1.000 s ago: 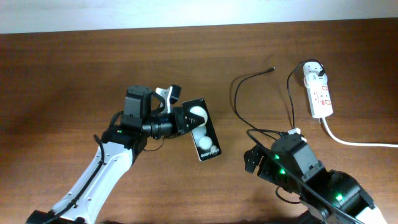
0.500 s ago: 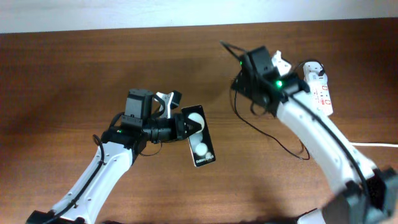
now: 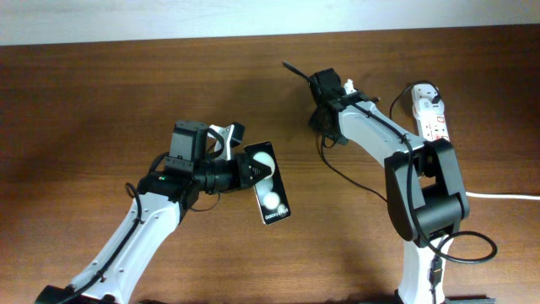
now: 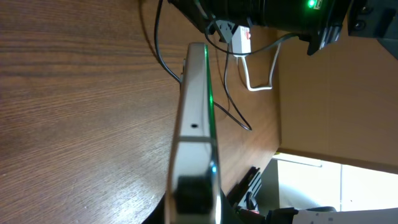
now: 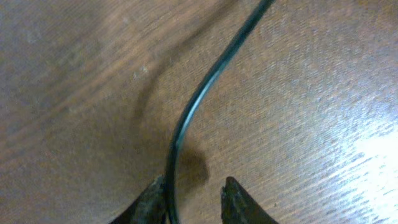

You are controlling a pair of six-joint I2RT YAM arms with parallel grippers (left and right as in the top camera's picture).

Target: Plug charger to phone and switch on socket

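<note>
Two claws: left claw [image 3: 251,168] clamps the phone [image 3: 274,203] at centre; right claw [image 5: 194,198] straddles the charger [image 5: 193,99], grip unclear. Best hold near the tip [image 3: 289,66], lined up with the phone's end.

The phone [image 4: 194,112] stood edge-on up the middle of the view, a thin pale rim with one small hole in it and a green glint down its right side. Its near end sat behind a dark part of the left gripper [image 4: 193,196]. Brown wooden table [image 4: 74,93] filled the left half. The charger [image 4: 159,53] came down from the top edge as a thin black line, bent towards the phone's far end and passed behind it. More black loops lay to the right. Past the phone's tip lay the socket [image 4: 240,38] – white with red marks – and its white cord [image 4: 261,79] curled nearby. The right arm [image 4: 292,9], black with a green light, crossed the top.
</note>
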